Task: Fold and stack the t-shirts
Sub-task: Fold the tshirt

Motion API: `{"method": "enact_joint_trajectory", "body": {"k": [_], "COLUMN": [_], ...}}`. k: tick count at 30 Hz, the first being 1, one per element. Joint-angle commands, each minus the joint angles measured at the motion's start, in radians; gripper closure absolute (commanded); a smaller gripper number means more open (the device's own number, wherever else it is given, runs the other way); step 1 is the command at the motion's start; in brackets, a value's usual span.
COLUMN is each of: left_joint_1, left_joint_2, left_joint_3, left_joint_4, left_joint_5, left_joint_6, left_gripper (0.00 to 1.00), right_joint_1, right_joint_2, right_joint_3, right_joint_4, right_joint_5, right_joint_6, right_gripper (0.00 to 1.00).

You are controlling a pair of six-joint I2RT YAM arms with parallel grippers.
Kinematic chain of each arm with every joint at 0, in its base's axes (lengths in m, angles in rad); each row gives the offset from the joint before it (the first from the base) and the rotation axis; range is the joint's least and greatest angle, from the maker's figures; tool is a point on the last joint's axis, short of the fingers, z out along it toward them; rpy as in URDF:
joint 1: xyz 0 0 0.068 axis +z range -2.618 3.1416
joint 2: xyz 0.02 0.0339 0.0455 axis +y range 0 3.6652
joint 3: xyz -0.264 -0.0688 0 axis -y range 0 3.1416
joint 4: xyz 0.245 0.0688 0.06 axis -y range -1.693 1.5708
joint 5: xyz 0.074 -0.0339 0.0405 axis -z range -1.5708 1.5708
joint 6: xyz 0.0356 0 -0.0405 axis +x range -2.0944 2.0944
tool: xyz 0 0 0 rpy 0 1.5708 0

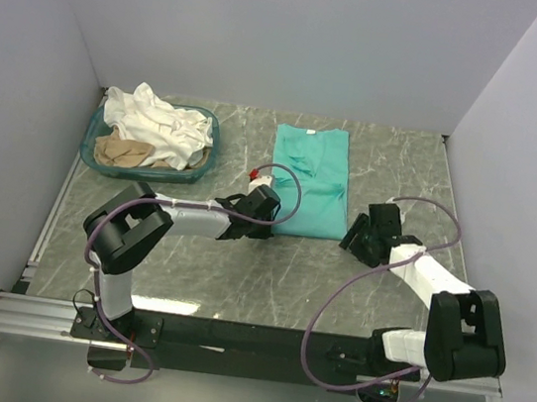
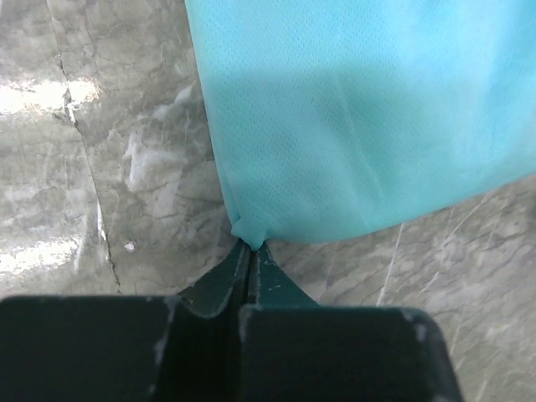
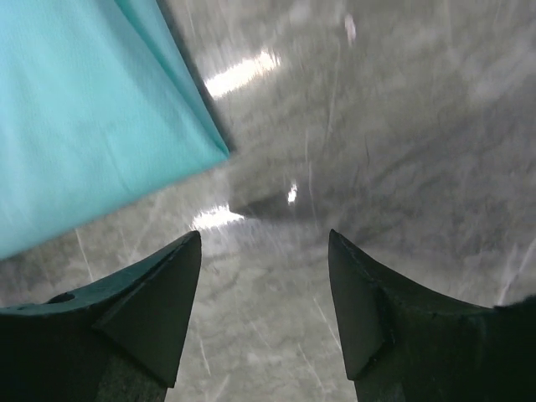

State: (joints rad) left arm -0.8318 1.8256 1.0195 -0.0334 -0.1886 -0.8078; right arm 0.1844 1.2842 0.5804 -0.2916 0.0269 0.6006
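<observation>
Your left gripper (image 2: 249, 247) is clamped tight on the teal t-shirt (image 2: 360, 117) at its corner; your right gripper (image 3: 265, 236) hangs wide-jawed, holding nothing, over the bench (image 3: 394, 126).

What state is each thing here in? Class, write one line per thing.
teal-green t-shirt: folded lengthwise, lying flat
white t-shirts: crumpled in the basket
beige t-shirt: crumpled in the basket
left gripper: shut on the teal-green t-shirt's corner
right gripper: open, holding nothing

Nothing readable shows in any view — no lettering, label, brand mark or number.
</observation>
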Motion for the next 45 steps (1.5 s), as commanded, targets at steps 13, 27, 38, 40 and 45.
{"method": "enact_joint_trajectory", "body": {"k": [13,27,38,40,45], "left_joint_1": [0.002,-0.11,-0.421,-0.45,-0.451], "left_joint_2": [-0.008,-0.195,-0.532,-0.554,-0.575], "left_joint_3": [0.008,-0.239,-0.38,-0.368,-0.27], "left_joint_4": [0.067,0.093,-0.24,-0.261,-0.327], "left_joint_5": [-0.017,-0.094,-0.285,-0.295,-0.331], "left_joint_6": [0.094,-0.016,-0.379,-0.393,-0.384], "left_gripper": [0.99,0.99,0.99,0.99,0.99], "right_joint_1": [-0.029,-0.026,0.009,0.009,0.009], "right_joint_2": [0.222,-0.006,-0.785,-0.857,-0.887], "right_joint_3": [0.194,-0.048,-0.188,-0.163,-0.105], "right_joint_4": [0.08,0.029,-0.389,-0.444,-0.465], "right_joint_5": [-0.099,-0.193,-0.246,-0.228,-0.24], "right_joint_6": [-0.048,-0.024,0.119,0.12,0.108], "right_gripper": [0.56,1.0,1.0,1.0,1.0]}}
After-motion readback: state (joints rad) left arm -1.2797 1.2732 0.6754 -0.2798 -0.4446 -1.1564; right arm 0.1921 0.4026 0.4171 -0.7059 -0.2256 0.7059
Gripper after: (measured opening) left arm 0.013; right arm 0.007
